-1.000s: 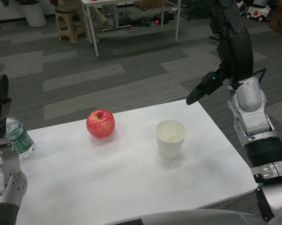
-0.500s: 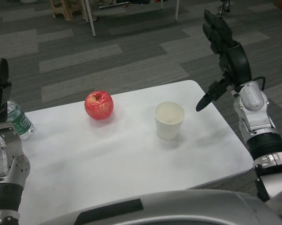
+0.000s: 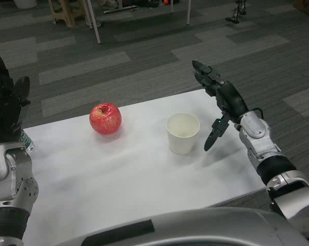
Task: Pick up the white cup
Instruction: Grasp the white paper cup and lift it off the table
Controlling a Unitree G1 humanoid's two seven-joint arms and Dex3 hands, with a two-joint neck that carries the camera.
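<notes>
The white cup stands upright and empty on the white table, right of centre. My right hand hovers just right of the cup, fingers spread and apart, thumb pointing down near the cup's side without touching it. Nothing is in that hand. My left hand is raised at the far left edge of the table, away from the cup, holding nothing; its fingers point upward.
A red apple sits on the table left of the cup. A water bottle is mostly hidden behind my left hand. Grey carpet lies beyond the table, with table legs and a stool at the back.
My right hand has come down and leftward toward the cup's right side. The camera has dipped further, shifting the whole picture. My left hand has risen slightly in view.
</notes>
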